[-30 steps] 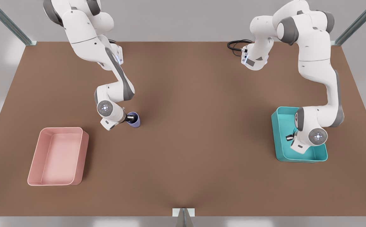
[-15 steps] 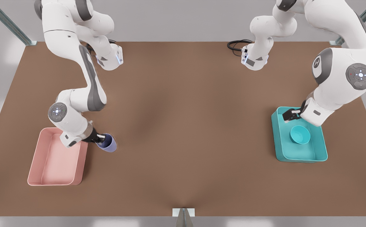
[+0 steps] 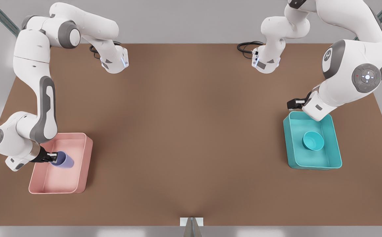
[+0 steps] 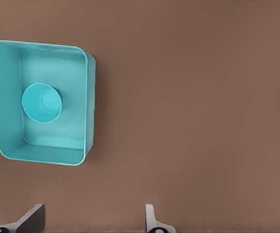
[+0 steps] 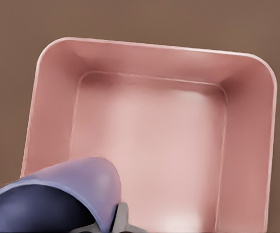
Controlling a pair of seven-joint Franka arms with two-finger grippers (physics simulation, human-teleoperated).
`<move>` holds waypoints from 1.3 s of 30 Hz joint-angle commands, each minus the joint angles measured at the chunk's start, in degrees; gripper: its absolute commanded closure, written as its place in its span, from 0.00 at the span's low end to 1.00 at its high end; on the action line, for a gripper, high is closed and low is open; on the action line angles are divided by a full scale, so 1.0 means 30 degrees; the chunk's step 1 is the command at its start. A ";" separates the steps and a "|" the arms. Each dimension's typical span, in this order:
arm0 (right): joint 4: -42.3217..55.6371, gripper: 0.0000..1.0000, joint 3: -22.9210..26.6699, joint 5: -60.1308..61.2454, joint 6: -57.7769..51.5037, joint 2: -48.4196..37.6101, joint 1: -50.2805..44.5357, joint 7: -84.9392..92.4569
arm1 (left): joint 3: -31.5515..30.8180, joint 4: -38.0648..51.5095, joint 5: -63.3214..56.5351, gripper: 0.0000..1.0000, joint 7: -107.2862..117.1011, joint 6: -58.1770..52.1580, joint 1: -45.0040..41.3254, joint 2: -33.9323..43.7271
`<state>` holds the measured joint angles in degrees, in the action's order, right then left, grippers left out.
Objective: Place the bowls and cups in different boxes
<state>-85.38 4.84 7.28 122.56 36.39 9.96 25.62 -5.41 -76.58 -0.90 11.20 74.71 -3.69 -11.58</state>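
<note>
1. The right gripper (image 3: 53,158) is seen at the front view's left, over the pale pink box (image 3: 79,184). Its fingers are closed on the rim of the lavender cup (image 3: 63,160), one finger inside the cup and one outside.
2. The cup is held tilted above the floor of the pink box; whether it touches the floor cannot be told. In the right wrist view the dark inside of the cup (image 5: 57,201) is seen close to the camera, with the pink box (image 5: 241,145) below it.
3. The left gripper (image 3: 294,104) is seen at the front view's right, just beyond the far rim of the teal box (image 3: 313,164). Nothing is held in it.
4. In the left wrist view the two fingertips (image 4: 33,219) of the left gripper are set wide apart over the brown table (image 4: 193,97).
5. The teal bowl (image 3: 313,140) is placed upright on the floor of the teal box, near its middle. In the left wrist view the bowl (image 4: 42,103) is seen inside the teal box (image 4: 76,159), away from its walls.
6. The two boxes are placed well apart, at opposite sides of the table (image 3: 191,131).
</note>
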 commanded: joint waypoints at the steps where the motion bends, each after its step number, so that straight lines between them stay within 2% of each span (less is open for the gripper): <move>1: 0.0013 0.79 -0.0001 0.0181 0.0134 0.0585 0.0340 0.8275 | -0.0014 0.0008 -0.0022 0.00 -0.0306 -0.0441 -0.0001 0.0022; 9: 0.0131 0.79 -0.0030 0.0709 0.1453 0.2110 0.0399 0.8216 | -0.0101 0.0038 -0.0022 0.00 -0.0130 -0.0382 -0.0031 -0.0007; 10: 0.0130 0.68 -0.0059 0.0738 0.1424 0.2168 0.0399 0.8216 | -0.0131 0.0008 0.0007 0.00 -0.0160 -0.0500 -0.0001 0.0022; 11: 0.0101 0.00 -0.0059 0.0796 0.1424 0.2168 0.0399 0.8275 | -0.0423 0.0008 -0.0022 0.00 -0.0130 -0.0471 -0.0001 0.0022; 21: 0.0013 0.00 -0.0206 0.0855 0.0253 0.1349 0.0399 0.8363 | -0.0365 0.0008 -0.0344 0.00 -0.0160 -0.0383 0.0116 -0.0007; 26: 0.0043 0.00 -0.0235 0.0855 -0.3466 -0.0877 0.0224 0.8013 | -0.0336 0.0008 -0.0432 0.00 -0.0248 -0.0442 0.0174 0.0022; 30: 0.2298 0.00 -0.0206 0.0592 -1.0322 -0.1874 -0.1270 -0.0599 | -0.0277 0.0008 -0.0696 0.00 -0.0277 -0.0353 0.0233 -0.0066; 33: 0.2386 0.00 -0.0176 -0.0287 -1.2022 -0.2898 -0.2999 -0.6987 | -0.0277 0.0008 -0.0696 0.00 -0.0277 -0.0324 0.0233 -0.0124; 35: 0.1599 0.00 -0.0206 -0.0812 -1.3283 -0.5034 -0.3380 -0.8220 | -0.0277 0.0008 -0.0725 0.00 -0.0277 -0.0266 0.0262 -0.0124; 37: -0.1067 0.00 -0.0206 -0.1371 -1.3108 -0.8608 -0.3526 -0.7927 | -0.0277 0.0008 -0.0725 0.00 -0.0306 -0.0236 0.0262 -0.0124; 39: -0.1714 0.00 -0.0176 -0.1459 -1.3341 -1.0045 -0.3526 -0.7897 | -0.0277 0.0008 -0.0725 0.00 -0.0306 -0.0236 0.0262 -0.0124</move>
<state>-89.82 4.23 4.00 89.14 7.57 -0.60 25.82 -6.17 -76.58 -2.98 10.57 73.87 -2.90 -12.02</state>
